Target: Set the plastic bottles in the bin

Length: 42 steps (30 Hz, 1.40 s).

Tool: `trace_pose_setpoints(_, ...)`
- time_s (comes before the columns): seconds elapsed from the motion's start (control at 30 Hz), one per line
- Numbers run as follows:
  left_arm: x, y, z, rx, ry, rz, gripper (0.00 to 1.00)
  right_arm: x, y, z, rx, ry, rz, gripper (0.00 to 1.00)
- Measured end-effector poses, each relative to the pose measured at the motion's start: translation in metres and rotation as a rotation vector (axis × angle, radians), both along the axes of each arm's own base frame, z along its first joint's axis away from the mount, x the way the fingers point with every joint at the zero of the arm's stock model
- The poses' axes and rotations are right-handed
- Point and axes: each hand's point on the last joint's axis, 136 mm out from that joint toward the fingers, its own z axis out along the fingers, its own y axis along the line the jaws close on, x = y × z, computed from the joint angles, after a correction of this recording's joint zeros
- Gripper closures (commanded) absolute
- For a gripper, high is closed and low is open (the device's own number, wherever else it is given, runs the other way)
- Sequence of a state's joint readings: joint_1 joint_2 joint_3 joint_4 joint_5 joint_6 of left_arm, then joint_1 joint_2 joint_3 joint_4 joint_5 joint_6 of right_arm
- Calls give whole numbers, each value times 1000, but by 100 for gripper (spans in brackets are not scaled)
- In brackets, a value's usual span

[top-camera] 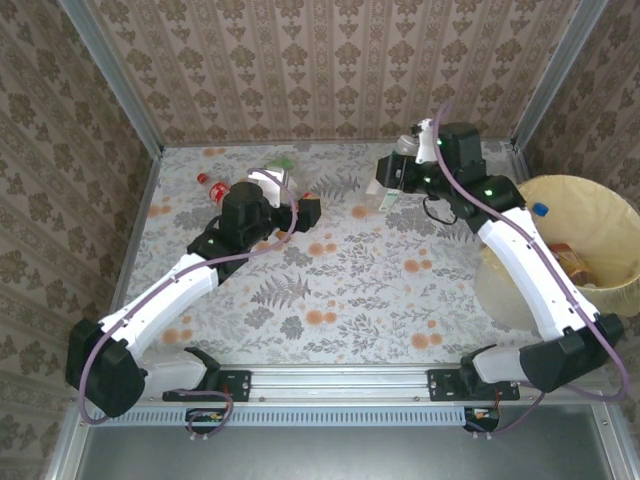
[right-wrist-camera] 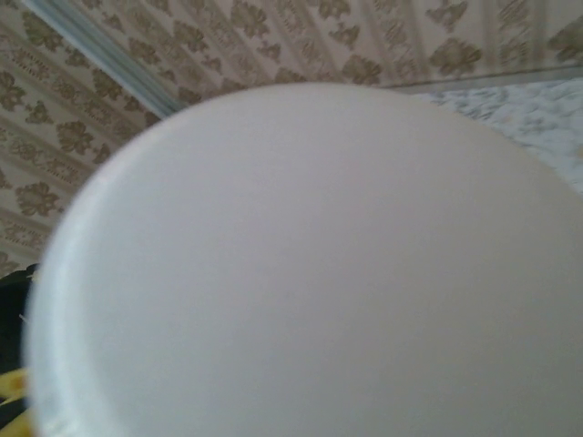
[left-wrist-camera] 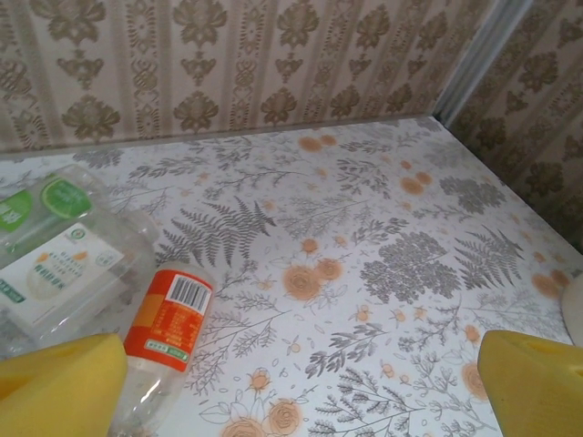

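Well away from the bin (top-camera: 620, 215) on the bench (top-camera: 350, 290), the left gripper (left-wrist-camera: 296, 391) hovers with jaws spread wide above an orange-labelled bottle (left-wrist-camera: 168, 328), seemingly lined up to grab it, while nearer the bin the right gripper (top-camera: 388, 185) has narrowed jaws, apparently clamping a pale bottle (right-wrist-camera: 310, 264).

The tablecloth (left-wrist-camera: 392, 273) is showing grey ferns and orange blossoms on white. 1 bottle (left-wrist-camera: 169, 319) is wearing an orange-red label, its neighbour (left-wrist-camera: 64, 264) green-and-white. The bin liner (top-camera: 600, 220) is glowing pale yellow.
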<state>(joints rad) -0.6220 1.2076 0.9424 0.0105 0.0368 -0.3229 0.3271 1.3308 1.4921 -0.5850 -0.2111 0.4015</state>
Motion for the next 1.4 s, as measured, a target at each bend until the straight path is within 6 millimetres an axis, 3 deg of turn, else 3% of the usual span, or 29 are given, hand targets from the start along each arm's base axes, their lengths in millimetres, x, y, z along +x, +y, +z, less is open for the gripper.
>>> trace_pose_setpoints(0.17, 2, 13, -10, -9, 18, 47, 0, -16, -33, 29, -41, -92, -96, 56)
trace_pose_setpoints(0.4, 6, 18, -7, -25, 5, 74, 0, -53, -92, 79, -105, -268, -286, 56)
trace_pose_setpoints(0.67, 8, 18, -8, -30, 11, 80, 0, -77, -171, 101, -170, -360, -564, 57)
trace_pose_setpoints(0.97, 9, 17, -11, -26, 18, 78, 0, -77, -243, 94, -282, -241, -797, 58)
trace_pose_setpoints(1.17, 14, 20, -18, -20, 36, 93, 0, -90, -279, 64, -389, -76, -888, 59)
trace_pose_setpoints(1.4, 26, 16, -28, -17, 81, 111, 0, -105, -319, 32, -716, 129, -949, 56)
